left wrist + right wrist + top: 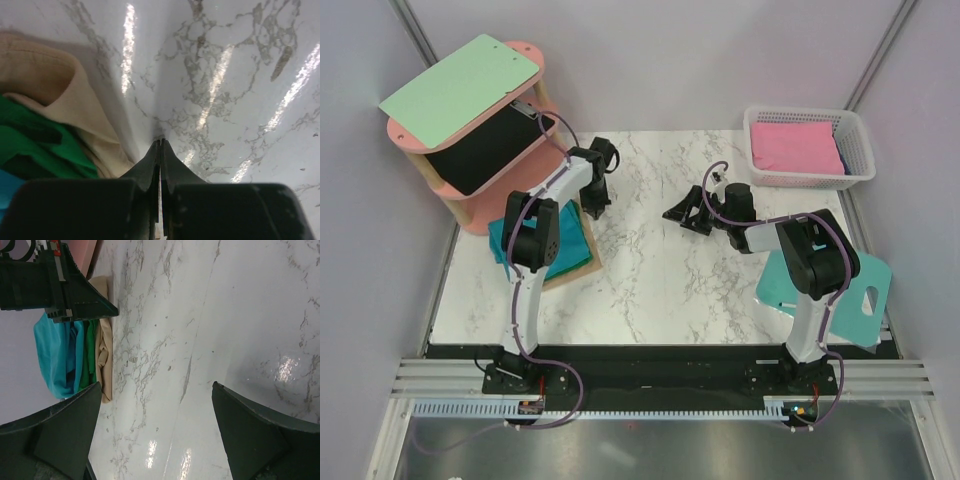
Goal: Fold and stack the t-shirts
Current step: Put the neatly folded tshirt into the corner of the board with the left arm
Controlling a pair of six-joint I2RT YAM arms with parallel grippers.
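T-shirts [500, 242] lie as a folded pile at the near-left of the tabletop [650, 290], partly under the left arm, so the folding looks largely done and stacking seems to be the step in hand.

Nearest on the right, a teal plastic board [865, 300] lies flat beside the right arm and plays no part.

In the pile, the right wrist view shows the teal-blue shirt [50, 350], the green shirt [90, 352] and a beige cloth [105, 360] in layers. The beige edge looks rumpled and sticks out toward the middle of the tabletop.

The left tool [160, 150] has its fingers pressed together on nothing, tips low over bare marble. The pile is just beside it on its left, not touching as far as I can tell.

The right tool [157, 390] is spread wide and empty, well apart from the pile, facing it across the tabletop.

My guess is that the next move calls for parting the left fingers and squaring the pile's loose edge, or else lifting both arms away.

Farthest back stand a pink shelf [470, 215] bearing a mint-green clipboard [460, 90], and a white basket [860, 150] holding pink cloth [795, 150].
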